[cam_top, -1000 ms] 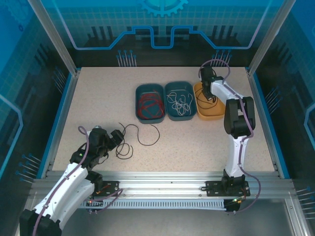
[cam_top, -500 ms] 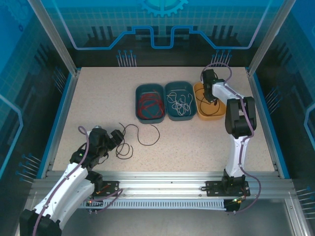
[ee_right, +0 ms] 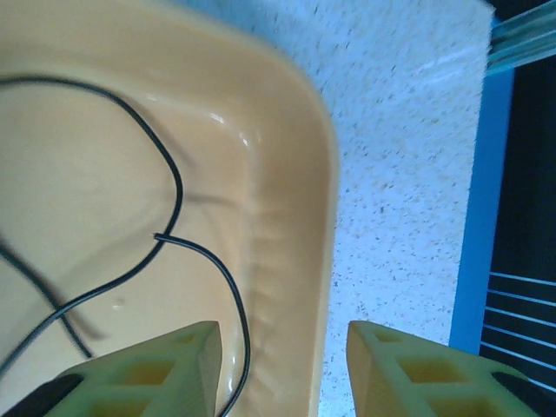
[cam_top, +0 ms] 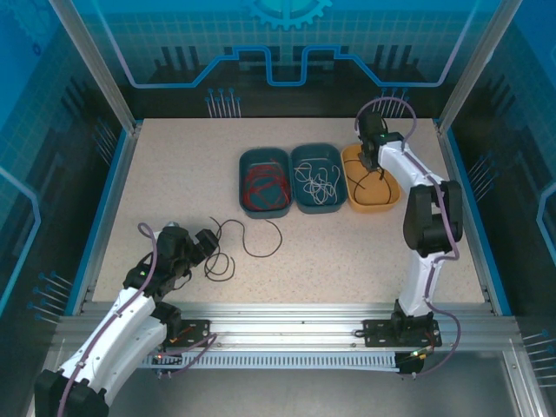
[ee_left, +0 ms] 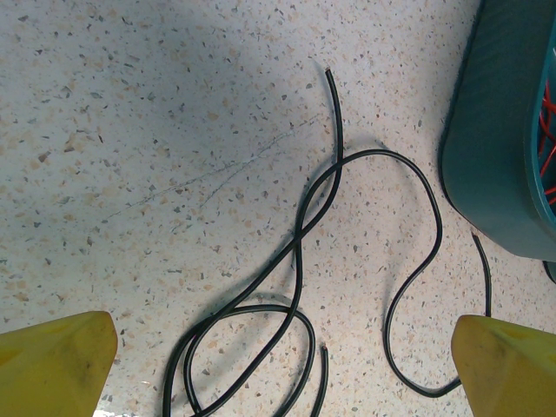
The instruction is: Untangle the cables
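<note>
Nearest, left gripper (ee_left: 278, 373) gapes wide over loose black cable (ee_left: 300, 252), unsorted on table (cam_top: 174, 174); beyond, red cables (cam_top: 264, 187) and white cables (cam_top: 317, 184) lie in teal trays (cam_top: 244, 174); right gripper (ee_right: 282, 365), part-open and empty, over binned black cable (ee_right: 178, 187) in yellow tray (ee_right: 287, 217).

Bright, even light; glare and blur on the yellow tray (ee_right: 318, 261).

Two teal trays (cam_top: 241, 182) and a yellow tray (cam_top: 373, 206) sit abreast on the speckled table (cam_top: 174, 174).
</note>
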